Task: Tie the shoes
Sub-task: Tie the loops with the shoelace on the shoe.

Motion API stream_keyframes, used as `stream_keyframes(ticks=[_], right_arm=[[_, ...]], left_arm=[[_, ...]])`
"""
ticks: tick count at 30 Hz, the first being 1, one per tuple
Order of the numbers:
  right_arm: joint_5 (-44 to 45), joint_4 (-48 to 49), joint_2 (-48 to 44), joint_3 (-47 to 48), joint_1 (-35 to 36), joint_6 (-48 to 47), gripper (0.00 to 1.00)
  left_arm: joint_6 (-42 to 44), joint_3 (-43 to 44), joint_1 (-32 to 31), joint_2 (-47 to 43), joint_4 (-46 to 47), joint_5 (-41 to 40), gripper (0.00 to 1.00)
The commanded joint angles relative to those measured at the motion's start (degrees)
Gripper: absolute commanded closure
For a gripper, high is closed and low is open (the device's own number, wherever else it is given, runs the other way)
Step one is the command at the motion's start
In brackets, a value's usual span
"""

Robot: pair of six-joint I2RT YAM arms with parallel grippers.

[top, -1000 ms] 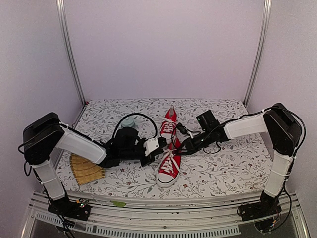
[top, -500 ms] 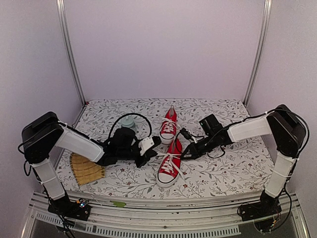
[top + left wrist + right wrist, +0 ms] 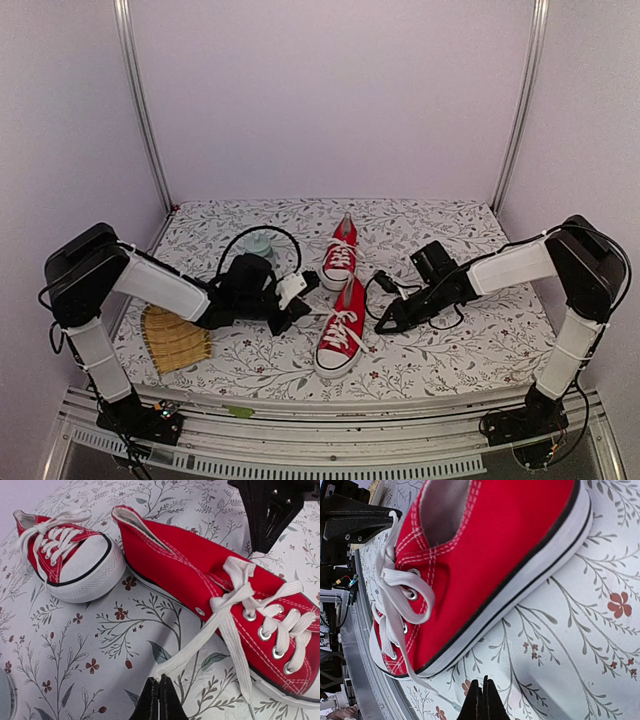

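Two red sneakers with white laces lie mid-table. The near shoe [image 3: 340, 335] points its toe toward me; the far shoe [image 3: 340, 255] lies behind it. My left gripper [image 3: 306, 285] sits just left of the near shoe [image 3: 200, 575]. It is shut on a loop of that shoe's white lace [image 3: 200, 640], pinched at the fingertips [image 3: 160, 692]. My right gripper [image 3: 383, 326] is shut and empty, low over the cloth beside the near shoe's sole [image 3: 520, 580]. A loose lace end [image 3: 410, 665] trails to the left of it. The far shoe [image 3: 75, 560] shows in the left wrist view.
A yellow slatted mat [image 3: 175, 340] lies at the near left. A pale green round dish [image 3: 262, 243] stands behind the left arm. The floral cloth [image 3: 450, 350] covers the table, with a metal rail [image 3: 320, 440] along the front edge.
Both grippers have drawn away from the near shoe: the left one slightly left with the lace, the right one to the right and nearer me. The near shoe has shifted a little.
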Motion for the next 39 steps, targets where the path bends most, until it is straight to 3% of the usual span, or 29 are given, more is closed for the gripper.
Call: stream_keyframes(ticks=[1, 7, 9, 12, 15, 19, 28, 34, 37, 39], right_arm=[[1.68, -0.16, -1.43, -1.26, -0.48, 1.50, 0.99], [-2.33, 3.77, -3.83, -1.45, -0.47, 0.12, 0.98], [-2.95, 5.19, -5.35, -0.59, -0.13, -2.47, 0.89], [-0.79, 4.10, -4.06, 2.89, 0.94, -8.24, 0.65], [0.74, 0.09, -0.40, 7.40, 1.92, -13.44, 0.56], [1.27, -4.60, 3.92, 12.07, 4.06, -21.48, 0.52], [0.56, -6.54, 8.05, 16.09, 4.68, -27.79, 0.52], [2.54, -8.29, 10.27, 16.92, 5.88, -28.23, 0.59], [3.48, -7.84, 10.16, 16.78, 6.17, -28.17, 0.71], [4.41, -7.70, 9.72, 16.65, 6.13, -27.74, 0.90]], left_arm=[[-0.98, 2.27, 1.26, 2.59, -4.82, -0.58, 1.00], [-1.33, 2.74, 1.30, 2.43, -4.55, 1.86, 1.00], [-0.88, 2.81, 1.29, 2.37, -4.30, 2.01, 1.00], [-0.59, 2.92, 1.25, 2.23, -4.11, 2.66, 1.00], [-0.41, 2.92, 1.29, 2.04, -4.06, 2.70, 1.00], [-0.29, 2.83, 1.28, 1.85, -4.18, 2.56, 1.00], [0.04, 3.01, 1.26, 2.03, -4.34, 3.47, 1.00], [0.42, 2.75, 1.27, 1.76, -4.37, 3.05, 1.00], [0.34, 2.75, 1.25, 1.74, -4.37, 2.92, 1.00], [-0.11, 2.74, 1.27, 1.52, -4.29, 2.84, 1.00]])
